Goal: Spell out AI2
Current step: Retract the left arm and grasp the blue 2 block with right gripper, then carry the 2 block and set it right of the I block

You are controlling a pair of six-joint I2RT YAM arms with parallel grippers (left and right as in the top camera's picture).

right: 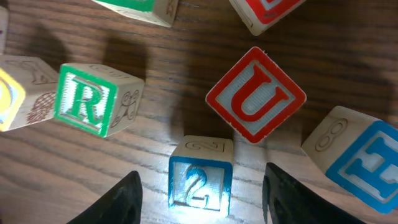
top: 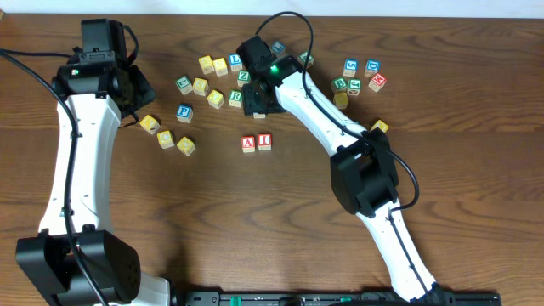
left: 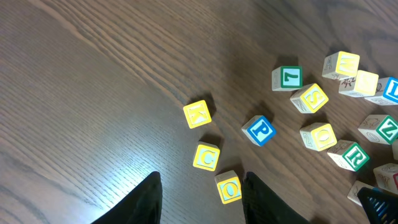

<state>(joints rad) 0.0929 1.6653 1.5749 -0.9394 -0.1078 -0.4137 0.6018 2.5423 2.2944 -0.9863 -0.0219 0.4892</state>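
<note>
The A block (top: 248, 144) and the I block (top: 265, 142) lie side by side on the wooden desk (top: 459, 195), red letters up, with A at 9 o'clock of I. In the overhead view the pair sits at 6 o'clock of the loose scatter of letter blocks, apart from it.

The right tool (right: 202, 173) reaches into that scatter, at about 12 o'clock of the A and I pair. Its wrist camera shows the 2 block (right: 200, 182), a pale wooden cube with a blue numeral. It lies on the desk directly between the two dark fingers (right: 124, 200). The jaws stand partly open, wider than the block, and a strip of bare wood shows on each side. Neither finger touches the block, and nothing is held.

The red U block (right: 256, 93) is turned on a corner at 1 o'clock of the 2 block, just beside it. The green R block (right: 87, 99) is at 10 o'clock, a little apart. A blue-lettered block (right: 364, 155) lies at 3 o'clock, cut off by the frame edge.

The left tool (left: 201, 178) hangs above the far left side of the scatter, jaws partly open and empty. Below it the yellow K block (left: 198, 114), C block (left: 206, 156) and O block (left: 229, 188) run in a loose line toward 5 o'clock. The blue P block (left: 260, 130) is at 3 o'clock of the K block.
</note>
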